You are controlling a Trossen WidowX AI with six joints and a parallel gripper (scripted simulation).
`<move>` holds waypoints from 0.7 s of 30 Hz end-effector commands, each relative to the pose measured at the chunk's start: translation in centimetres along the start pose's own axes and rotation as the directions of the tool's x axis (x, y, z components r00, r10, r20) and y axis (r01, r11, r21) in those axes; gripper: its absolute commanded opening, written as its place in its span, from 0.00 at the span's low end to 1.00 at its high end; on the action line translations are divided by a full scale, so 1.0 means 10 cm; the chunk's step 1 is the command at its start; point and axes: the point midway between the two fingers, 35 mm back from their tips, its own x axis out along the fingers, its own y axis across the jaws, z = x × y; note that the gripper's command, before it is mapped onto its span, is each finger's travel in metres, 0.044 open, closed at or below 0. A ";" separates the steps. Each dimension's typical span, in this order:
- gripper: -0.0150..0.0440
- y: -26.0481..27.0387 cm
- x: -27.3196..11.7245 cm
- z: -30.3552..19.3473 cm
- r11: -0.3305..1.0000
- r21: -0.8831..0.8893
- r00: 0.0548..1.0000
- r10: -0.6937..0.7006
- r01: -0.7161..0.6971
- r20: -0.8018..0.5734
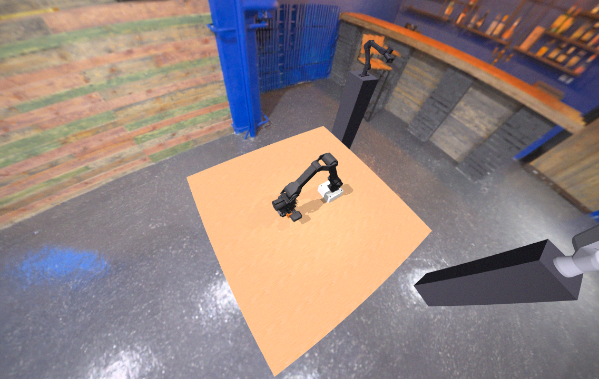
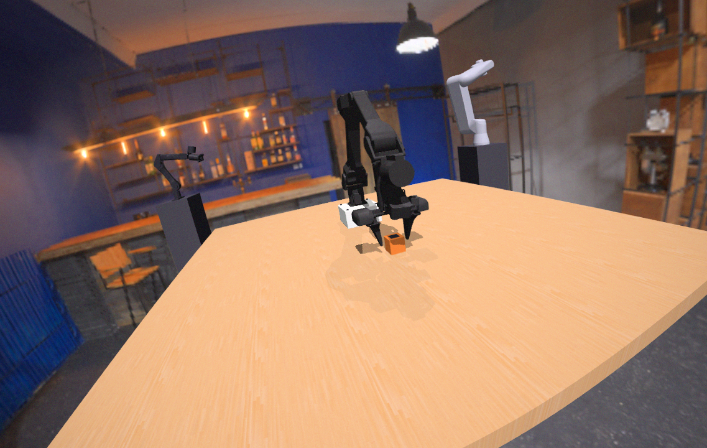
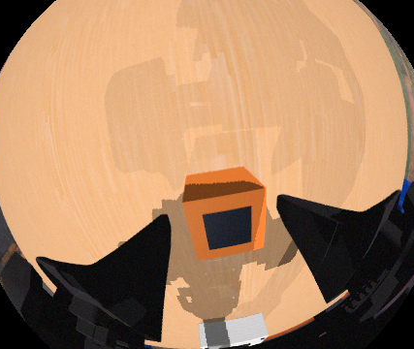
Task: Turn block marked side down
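The orange block (image 1: 288, 215) (image 2: 395, 246) (image 3: 224, 203) rests on the table (image 1: 315, 282) (image 2: 289, 334) (image 3: 56, 111). Its dark square mark (image 2: 395, 236) (image 3: 228, 228) faces up. My gripper (image 2: 395, 241) (image 3: 225, 212) is open and points down at the block. In the wrist view the block lies between the two fingers, with a gap on each side, so neither finger touches it. In the top view the gripper hides most of the block.
The arm's white base (image 1: 333, 196) (image 2: 349, 216) (image 3: 247, 329) stands on the table behind the block. A black arm on a pedestal (image 1: 354, 103) (image 2: 183, 228) and a pale arm on another pedestal (image 1: 494, 282) (image 2: 484, 164) stand beyond the table edges.
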 end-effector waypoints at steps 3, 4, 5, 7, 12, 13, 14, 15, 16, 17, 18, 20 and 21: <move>0.60 0.01 0.00 0.00 1.000 -0.005 1.000 0.006 -0.006 0.001; 0.56 0.01 0.00 0.00 1.000 -0.005 1.000 0.006 -0.006 0.001; 0.54 0.01 0.00 0.00 1.000 -0.005 1.000 0.006 -0.006 0.001; 0.52 0.01 0.00 0.00 1.000 -0.005 1.000 0.006 -0.006 0.001; 0.46 0.01 0.00 0.00 1.000 -0.005 1.000 0.006 -0.006 0.001; 0.45 0.01 0.00 0.00 1.000 -0.005 1.000 0.006 -0.006 0.001; 0.44 0.01 0.00 0.00 1.000 -0.005 1.000 0.006 -0.006 0.001; 0.43 0.01 0.00 0.00 1.000 -0.005 1.000 0.006 -0.006 0.001; 0.42 0.01 0.00 0.00 1.000 -0.005 1.000 0.006 -0.006 0.001; 0.41 0.01 0.00 0.00 1.000 -0.005 1.000 0.006 -0.006 0.001; 0.40 0.01 0.00 0.00 1.000 -0.005 1.000 0.006 -0.006 0.001; 0.37 0.01 0.00 0.00 1.000 -0.005 1.000 0.006 -0.006 0.001; 0.36 0.01 0.00 0.00 1.000 -0.005 1.000 0.006 -0.006 0.001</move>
